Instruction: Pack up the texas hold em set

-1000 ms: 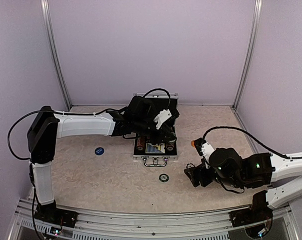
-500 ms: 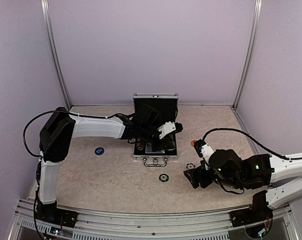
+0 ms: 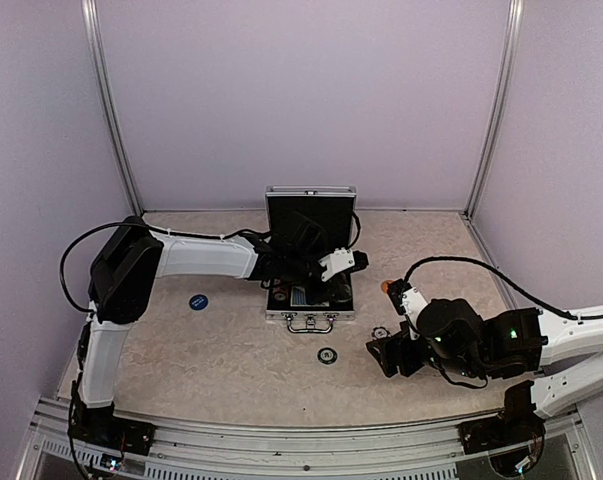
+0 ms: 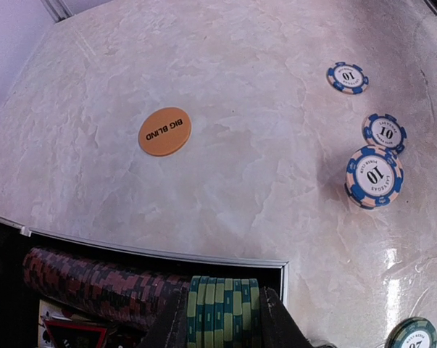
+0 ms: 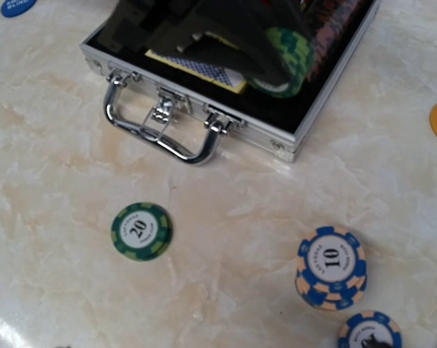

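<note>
Well off to the left claw's own left, a blue disc (image 3: 198, 301) lies alone on the table (image 3: 181, 350). The left claw (image 4: 222, 322) is pinching a stack of green chips (image 4: 222, 310) edge-on between its fingers (image 4: 275, 328). Over the last second its arm has swung in and sunk. It hung above the open silver case (image 3: 291, 203), and now the claw is down inside the case's right-hand end. The stack sits about level with the rim, at the end of the row of red-and-black chips (image 4: 95, 286) just beside it. A card deck (image 5: 196, 69) lies in the lining next to the claw. I judge the stack nearly seated, so letting go looks like the next step.

Outside the case, in front of the claw and past the handle (image 5: 160, 134), lies a single green 20 chip (image 5: 140, 230). Further right, the right claw (image 3: 385, 355) has barely stirred. It stands spread with nothing in it, near a stack of blue 10 chips (image 5: 330, 270). Beyond that, loose blue chips (image 4: 347, 77) and the orange BIG BLIND disc (image 4: 164, 131) are not yet packed.
</note>
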Robot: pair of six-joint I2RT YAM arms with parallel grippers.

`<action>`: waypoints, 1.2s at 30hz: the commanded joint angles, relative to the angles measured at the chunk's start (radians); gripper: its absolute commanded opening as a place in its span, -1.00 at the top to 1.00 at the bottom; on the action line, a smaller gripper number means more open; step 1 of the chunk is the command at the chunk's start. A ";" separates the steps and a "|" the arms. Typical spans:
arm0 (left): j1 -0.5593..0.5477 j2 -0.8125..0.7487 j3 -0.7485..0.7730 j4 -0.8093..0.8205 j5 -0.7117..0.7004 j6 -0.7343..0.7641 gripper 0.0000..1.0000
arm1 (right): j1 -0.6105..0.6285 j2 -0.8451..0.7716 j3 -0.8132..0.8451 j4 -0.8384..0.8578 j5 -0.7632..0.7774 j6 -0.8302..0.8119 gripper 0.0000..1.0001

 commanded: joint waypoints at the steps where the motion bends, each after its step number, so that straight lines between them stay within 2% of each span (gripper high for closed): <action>1: -0.003 0.014 0.022 0.006 0.000 0.016 1.00 | 0.006 -0.006 -0.004 0.007 0.002 0.008 -0.73; 19: -0.010 0.046 0.018 0.032 -0.057 0.023 0.99 | 0.005 -0.003 -0.006 0.011 0.000 0.010 -0.73; 21: -0.011 0.048 0.018 0.032 -0.061 0.022 0.83 | 0.006 -0.005 -0.007 0.011 -0.002 0.009 -0.73; 28: -0.015 0.051 0.016 0.042 -0.084 0.017 0.56 | 0.006 -0.004 -0.010 0.015 -0.005 0.011 -0.73; 30: -0.016 0.051 0.016 0.044 -0.090 0.016 0.40 | 0.006 -0.004 -0.010 0.015 -0.004 0.013 -0.73; 36: -0.021 0.050 0.015 0.050 -0.112 0.017 0.20 | 0.006 -0.008 -0.012 0.015 -0.006 0.013 -0.73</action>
